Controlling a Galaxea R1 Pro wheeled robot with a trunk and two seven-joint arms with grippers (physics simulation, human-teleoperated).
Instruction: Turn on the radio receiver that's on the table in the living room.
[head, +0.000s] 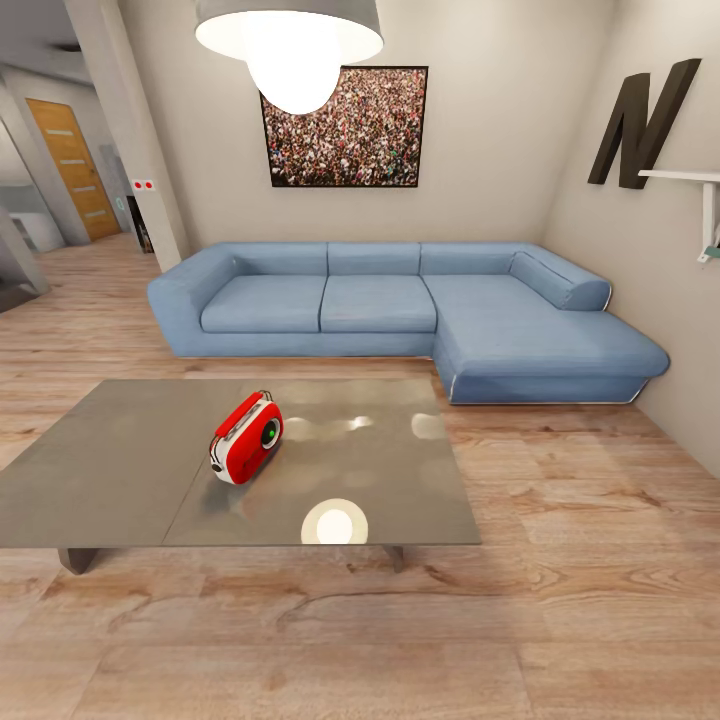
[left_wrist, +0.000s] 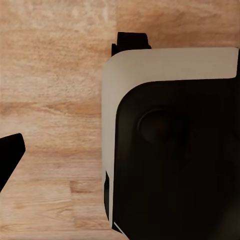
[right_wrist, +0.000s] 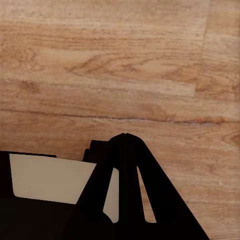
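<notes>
Barely begun, by the look of it. Radio (head: 247, 438) untouched on the worktop (head: 120, 470), standing a little left of the middle, tilted, dial face turned toward the right and near side, red handle on top. No arm near it in the head view; a strip of bare floor (head: 400, 640) between the viewpoint and the worktop's near edge. Left to do, as a judgement: close the remaining gap, bring one arm over the near edge, press the switch or dial.

Left gripper (left_wrist: 10, 162) seen as one dark finger tip at the edge of the left wrist view, over wood planks beside the robot's white and black body; wide or narrow cannot be told. Right gripper (right_wrist: 127, 185) a dark pointed shape over the floor in the right wrist view, fingers apparently drawn together at the tip, though not certain; holding nothing visible.

Worktop low, rectangular, glossy grey, with a seam running near to far left of the radio and bright reflections of the lamp (head: 290, 40) on the near right part. Short legs just visible under the near edge.

Living room with light wood planks, beige walls, blue L-shaped sofa (head: 400, 305) beyond the far edge, long section stretching along the right. Framed crowd picture (head: 345, 125) above it, big dark letter N (head: 640, 120) on the right wall over a white shelf (head: 690, 177). Hallway with a wooden door (head: 72, 165) at far left.
</notes>
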